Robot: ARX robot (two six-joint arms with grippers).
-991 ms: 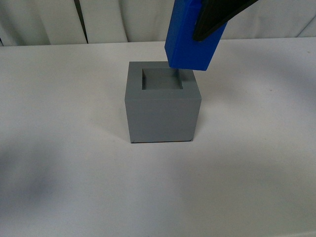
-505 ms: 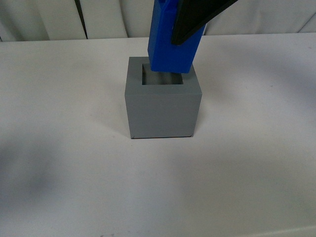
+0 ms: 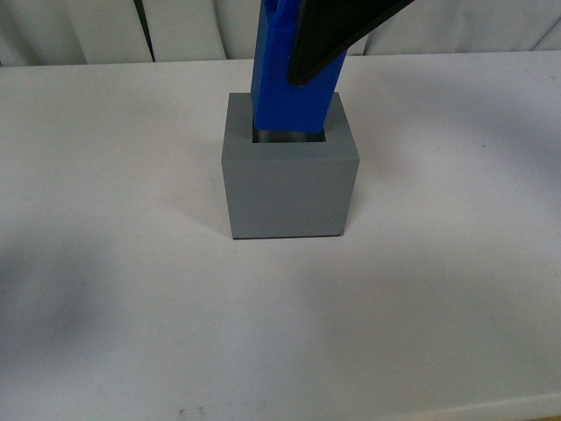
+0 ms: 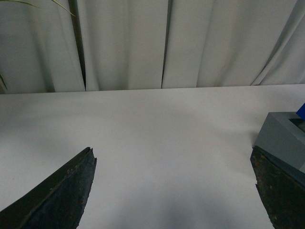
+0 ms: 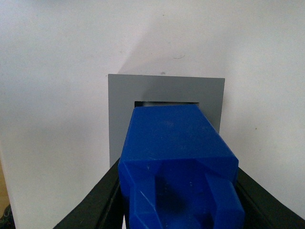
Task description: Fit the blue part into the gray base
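Note:
The gray base (image 3: 289,189) stands on the white table, its square recess facing up. The blue part (image 3: 282,88) hangs upright over it, with its lower end at the mouth of the recess and a thin dark strip of recess showing in front. My right gripper (image 3: 300,68) is shut on the part's upper end. In the right wrist view the blue part (image 5: 176,152) fills the space between the black fingers (image 5: 95,205), above the gray base (image 5: 119,109). My left gripper (image 4: 174,186) is open with nothing in it, and the gray base (image 4: 281,138) lies beside one finger.
The white table (image 3: 105,289) spreads around the base on all sides. Pale curtains (image 4: 124,43) hang behind its far edge. A leaf tip (image 4: 19,2) shows in a corner of the left wrist view.
The right gripper has carried the blue part left and down, from above the base's right rear corner to the recess mouth. The base has not moved.

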